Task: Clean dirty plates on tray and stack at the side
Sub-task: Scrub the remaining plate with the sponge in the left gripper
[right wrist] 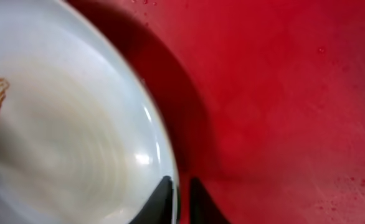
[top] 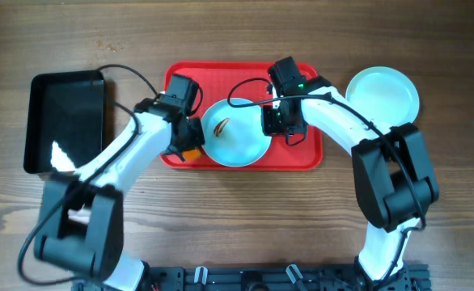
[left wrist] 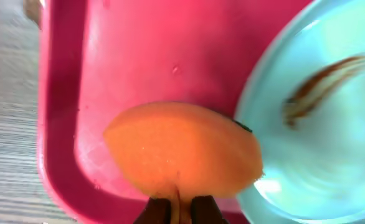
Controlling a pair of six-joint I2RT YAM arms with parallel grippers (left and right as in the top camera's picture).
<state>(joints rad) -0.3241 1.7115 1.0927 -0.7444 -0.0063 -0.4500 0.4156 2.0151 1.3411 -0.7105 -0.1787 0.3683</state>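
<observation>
Overhead, one clean plate (top: 383,93) was seen beside the tray (top: 306,158); a smeared plate (top: 235,133) lay on it, uncleaned. Left wrist: an orange sponge (left wrist: 182,149) was pinched by the left gripper (left wrist: 181,210). Right wrist: the smeared plate's rim was clamped by the right gripper (right wrist: 181,193).

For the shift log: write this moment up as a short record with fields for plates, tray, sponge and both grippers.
tray: red, mid-table, holds one plate
plate on tray: carries a brown smear
second plate: on the table right of the tray, no smear visible
left gripper: shut on orange sponge, at the smeared plate's left rim
right gripper: shut on that plate's right rim
black bin: left of the tray
</observation>
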